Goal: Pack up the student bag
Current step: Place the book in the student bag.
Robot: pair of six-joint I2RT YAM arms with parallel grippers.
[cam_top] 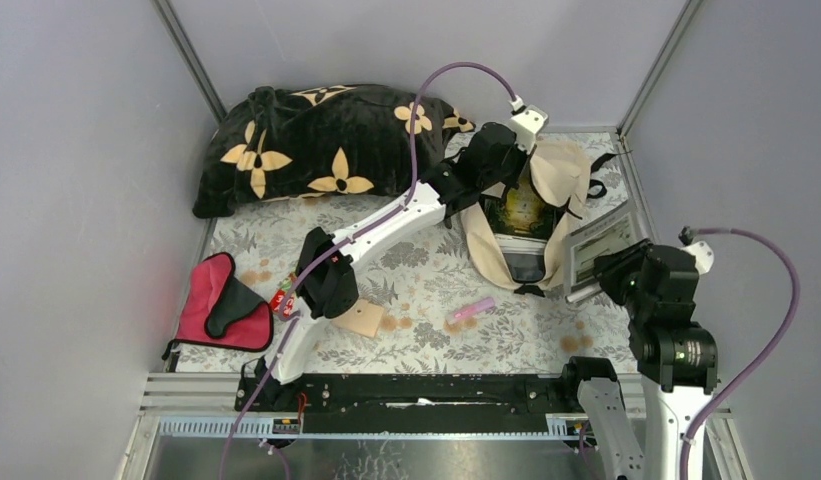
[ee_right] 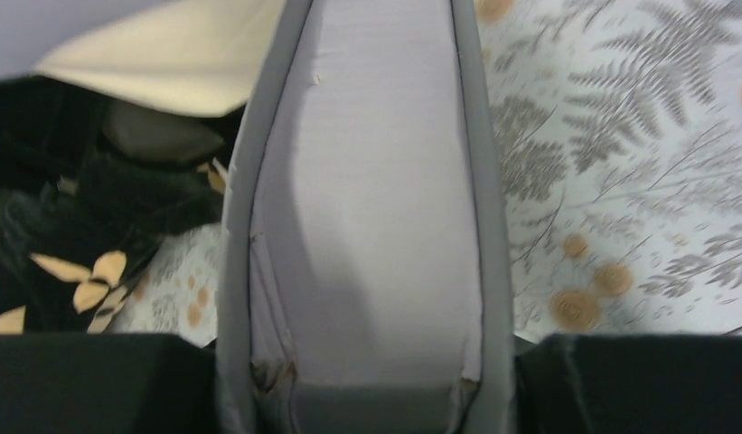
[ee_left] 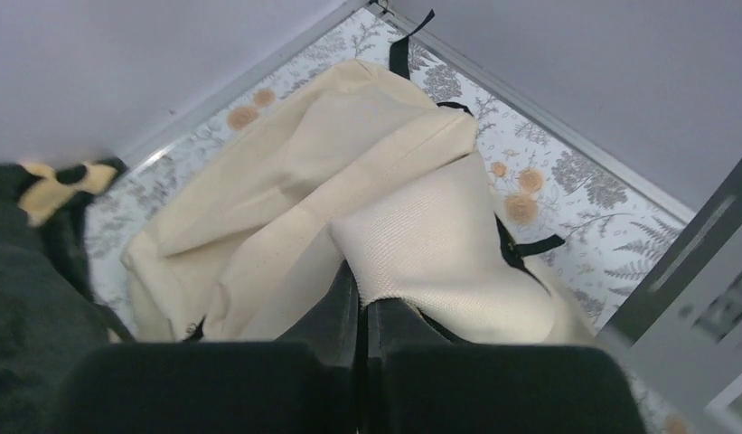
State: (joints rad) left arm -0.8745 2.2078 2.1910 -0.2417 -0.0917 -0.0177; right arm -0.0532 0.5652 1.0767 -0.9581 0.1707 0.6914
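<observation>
The beige student bag [cam_top: 561, 180] lies at the back right of the table, its mouth open, with a dark book [cam_top: 521, 215] inside. My left gripper [cam_top: 491, 160] is shut on a fold of the bag's fabric at the opening; in the left wrist view the gripper [ee_left: 362, 303] pinches the cream cloth [ee_left: 421, 244]. My right gripper [cam_top: 614, 272] is shut on a grey hardcover book [cam_top: 601, 245], held on edge just right of the bag. In the right wrist view the book [ee_right: 376, 208] fills the space between the jaws.
A large black flower-patterned pillow [cam_top: 316, 145] lies at the back left. A red-and-black pouch [cam_top: 221, 305] lies at the left edge. A pink pen-like item [cam_top: 471, 310] and a tan square [cam_top: 361, 320] lie near the front. Grey walls enclose the table.
</observation>
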